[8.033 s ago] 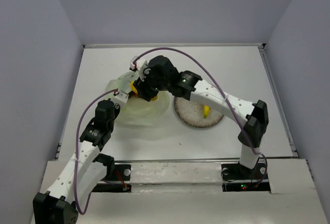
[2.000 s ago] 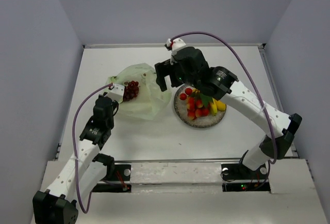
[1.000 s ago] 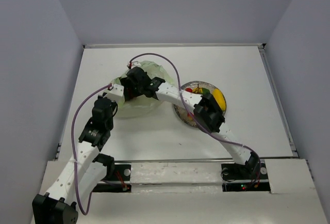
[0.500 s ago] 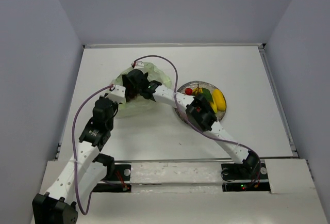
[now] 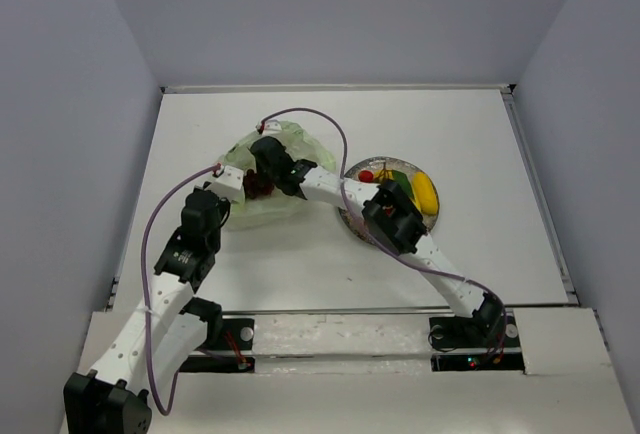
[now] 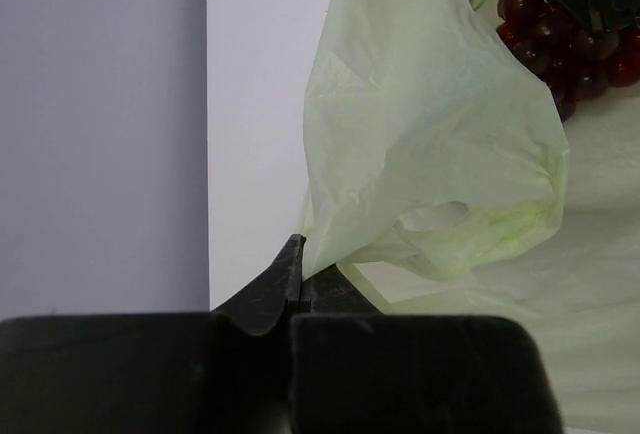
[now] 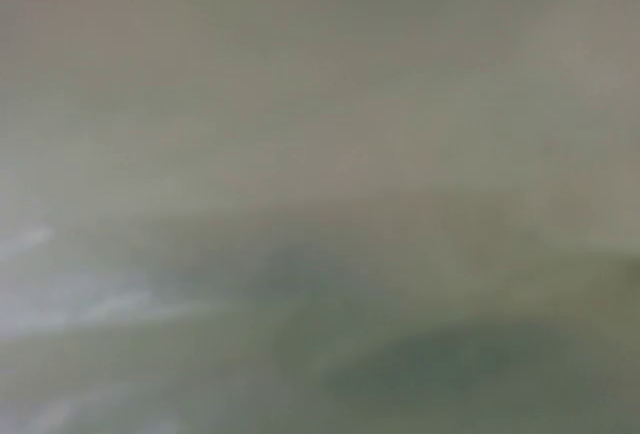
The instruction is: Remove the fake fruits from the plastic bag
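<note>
At the left side of the table (image 5: 460, 134), the left gripper (image 6: 300, 256) has its jaws pressed together on a pinched edge of the plastic bag (image 6: 430, 134). The left wrist view shows the thin film rising from between the dark fingertips and hanging in a loose, crumpled fold. From above, the pale yellow-green bag lies just beyond that gripper, bunched up on the white surface.

The dark red-purple grape bunch (image 5: 257, 187) sits at the bag's near side. The right gripper (image 5: 266, 168) is right over it, its arm stretched in from the right across the plate. In the left wrist view a dark part of that gripper touches the top of the grapes (image 6: 555, 49). Whether its jaws are wide or closed on the bunch I cannot tell. The right wrist view is only a greenish-grey blur.

Further right, the round grey plate (image 5: 437, 210) holds the yellow banana (image 5: 425, 192), a small red piece (image 5: 366, 175) and other fruits, partly hidden by the arm.
</note>
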